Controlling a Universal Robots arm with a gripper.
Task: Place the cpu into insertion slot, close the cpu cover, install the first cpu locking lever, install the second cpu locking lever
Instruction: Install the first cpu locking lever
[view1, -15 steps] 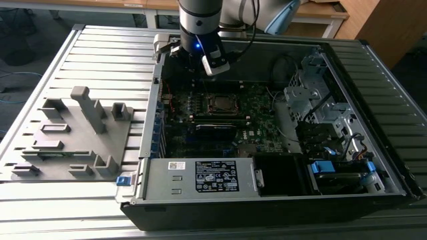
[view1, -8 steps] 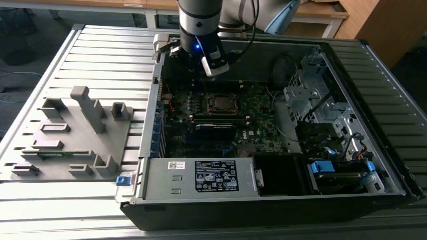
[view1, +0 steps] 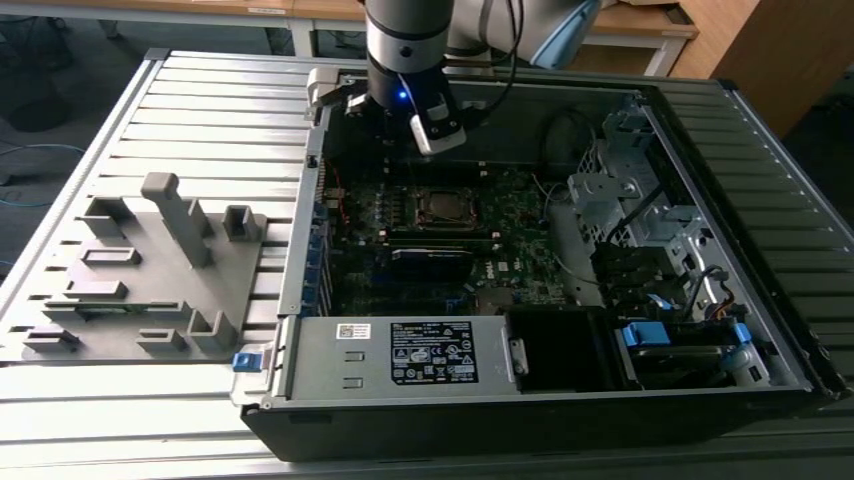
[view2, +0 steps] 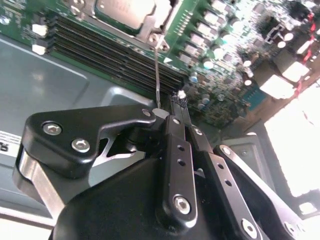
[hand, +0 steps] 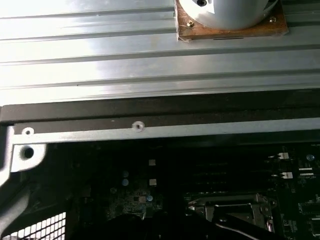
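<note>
The end effector (view2: 167, 107), made of black matte links with bright screw heads, hangs low inside the open computer case (view1: 304, 250), at its far side. It is closed. A thin, shiny wire, the cpu locking lever (view2: 158, 70), ends directly at its tip. I cannot tell if the lever is really held or only touched.

The long axis of the lever goes straight from the tip to the corner of the cpu cover (view2: 154, 26). So the work lies just in front of the end effector. In the exterior view this is nearer to the camera and a little to the exterior view's right.

The cpu (view2: 125, 9) lies in the insertion slot (view1: 442, 222), and its top is flat, dull silver-grey metal. The cover, a thin silvery frame, seems to lie flat over it.

Long black memory slots (view2: 110, 55) run beside the socket on the green motherboard (view2: 220, 65), which is crowded with small round capacitors.

The case stands on a ribbed metal desk (view1: 200, 110). On the exterior view's left sits a grey plastic fixture (view1: 147, 270).
</note>
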